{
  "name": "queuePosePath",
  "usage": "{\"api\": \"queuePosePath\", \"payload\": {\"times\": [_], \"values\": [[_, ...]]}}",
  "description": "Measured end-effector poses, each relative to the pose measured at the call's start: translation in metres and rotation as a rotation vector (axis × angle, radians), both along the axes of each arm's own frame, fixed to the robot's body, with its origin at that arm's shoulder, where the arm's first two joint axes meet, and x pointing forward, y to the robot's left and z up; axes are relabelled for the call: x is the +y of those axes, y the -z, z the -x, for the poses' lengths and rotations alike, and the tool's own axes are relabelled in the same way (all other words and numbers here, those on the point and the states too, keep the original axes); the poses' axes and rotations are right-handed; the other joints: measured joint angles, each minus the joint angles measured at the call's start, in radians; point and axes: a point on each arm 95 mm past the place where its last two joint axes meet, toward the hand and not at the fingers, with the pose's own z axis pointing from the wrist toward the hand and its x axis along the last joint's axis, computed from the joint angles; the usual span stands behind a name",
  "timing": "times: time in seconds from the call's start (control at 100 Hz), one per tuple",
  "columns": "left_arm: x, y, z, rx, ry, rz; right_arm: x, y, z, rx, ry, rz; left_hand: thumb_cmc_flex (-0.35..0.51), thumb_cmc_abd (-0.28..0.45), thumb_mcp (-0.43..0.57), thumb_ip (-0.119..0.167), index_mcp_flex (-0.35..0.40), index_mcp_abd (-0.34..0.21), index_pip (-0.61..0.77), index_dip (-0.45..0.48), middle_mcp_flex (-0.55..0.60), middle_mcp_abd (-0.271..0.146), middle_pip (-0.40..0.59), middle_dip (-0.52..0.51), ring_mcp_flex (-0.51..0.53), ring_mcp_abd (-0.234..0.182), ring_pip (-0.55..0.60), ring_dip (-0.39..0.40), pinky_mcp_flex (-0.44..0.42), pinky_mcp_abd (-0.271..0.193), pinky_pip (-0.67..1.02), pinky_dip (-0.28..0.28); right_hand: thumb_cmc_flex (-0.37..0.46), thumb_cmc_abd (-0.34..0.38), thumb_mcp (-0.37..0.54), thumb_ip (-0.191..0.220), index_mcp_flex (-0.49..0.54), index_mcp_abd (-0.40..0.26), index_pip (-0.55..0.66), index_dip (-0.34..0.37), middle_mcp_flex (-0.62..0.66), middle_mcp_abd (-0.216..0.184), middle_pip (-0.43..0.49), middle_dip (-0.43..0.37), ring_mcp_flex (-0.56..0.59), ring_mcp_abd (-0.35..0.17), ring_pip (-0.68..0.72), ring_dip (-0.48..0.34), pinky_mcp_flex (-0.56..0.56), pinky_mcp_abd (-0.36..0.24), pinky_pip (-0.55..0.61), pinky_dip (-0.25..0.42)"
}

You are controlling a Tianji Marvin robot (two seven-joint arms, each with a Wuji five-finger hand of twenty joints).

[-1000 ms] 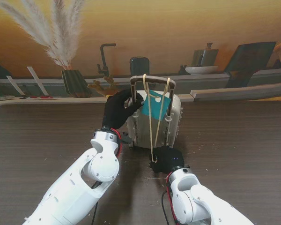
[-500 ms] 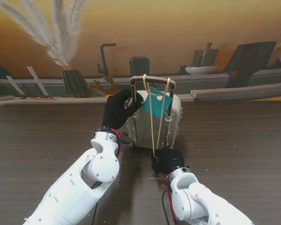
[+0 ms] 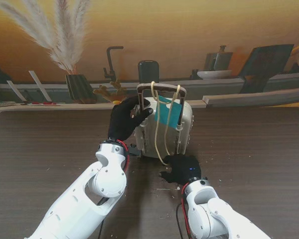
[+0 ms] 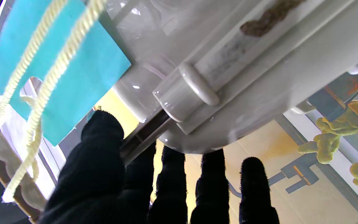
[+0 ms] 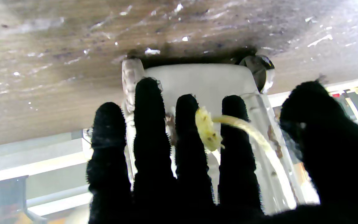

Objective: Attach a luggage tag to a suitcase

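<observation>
On the left, the left hand (image 3: 123,121) in a black glove is at the left side of the white suitcase (image 3: 162,130), its fingers (image 4: 98,161) open at the upper corner near the handle (image 3: 161,88). The suitcase stands upright in the middle of the dark bench (image 3: 50,144), toward its far edge, and the turquoise luggage tag (image 3: 170,110) lies against its front, hanging from a cream cord (image 3: 157,132) that goes over the handle and runs down the front. On the right, the right hand (image 3: 181,169) is at the foot of the suitcase, nearer to me, with the fingers (image 5: 148,130) straight and slightly apart, and the knotted cord end (image 5: 207,129) sits between two of them.
</observation>
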Motion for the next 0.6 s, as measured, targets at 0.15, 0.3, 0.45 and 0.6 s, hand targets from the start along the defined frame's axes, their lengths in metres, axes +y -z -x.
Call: {"api": "queuePosePath", "payload": {"times": [0.15, 0.3, 0.45, 0.6], "values": [[0.000, 0.001, 0.001, 0.003, 0.001, 0.002, -0.002, -0.008, 0.003, -0.041, -0.002, -0.022, -0.051, 0.025, 0.024, 0.006, -0.027, 0.035, -0.076, -0.004, -0.027, -0.001, 0.012, 0.001, -0.010, 0.000, 0.000, 0.003, -0.011, 0.000, -0.026, 0.000, -0.026, 0.029, -0.100, 0.000, -0.030, 0.011, -0.040, -0.004, -0.037, 0.011, -0.068, -0.071, -0.065, 0.022, -0.086, -0.036, -0.050, 0.001, -0.047, -0.014], [0.000, 0.002, 0.001, 0.011, 0.008, -0.002, -0.005, -0.018, 0.005, -0.080, -0.006, -0.052, -0.112, 0.029, 0.057, 0.013, -0.145, 0.069, -0.193, -0.055, -0.103, 0.026, 0.024, 0.001, -0.058, 0.015, -0.013, 0.004, -0.041, 0.000, -0.094, -0.001, -0.043, 0.047, -0.159, 0.000, -0.059, 0.021, -0.048, -0.028, -0.076, 0.023, -0.108, -0.109, -0.117, 0.035, -0.132, -0.054, -0.090, 0.001, -0.085, -0.030], [0.002, 0.003, 0.002, 0.009, 0.011, -0.001, -0.009, -0.028, 0.009, -0.146, -0.004, -0.096, -0.167, 0.029, 0.055, 0.013, -0.233, 0.094, -0.286, -0.083, -0.202, 0.080, 0.012, 0.002, -0.122, 0.013, -0.062, 0.004, -0.067, 0.000, -0.192, -0.011, -0.043, 0.047, -0.171, 0.000, -0.059, 0.022, -0.048, -0.047, -0.079, 0.031, -0.121, -0.133, -0.150, 0.046, -0.167, -0.076, -0.115, 0.001, -0.112, -0.047], [0.005, 0.001, 0.004, -0.012, 0.003, 0.001, -0.015, -0.043, 0.015, -0.187, -0.001, -0.120, -0.203, 0.030, 0.053, 0.019, -0.295, 0.095, -0.318, -0.096, -0.279, 0.080, -0.024, -0.010, -0.179, 0.005, -0.125, 0.004, -0.085, 0.000, -0.291, -0.011, -0.043, 0.047, -0.171, 0.000, -0.059, 0.030, -0.048, -0.050, -0.079, 0.032, -0.132, -0.144, -0.151, 0.047, -0.177, -0.079, -0.117, 0.001, -0.122, -0.056]]}}
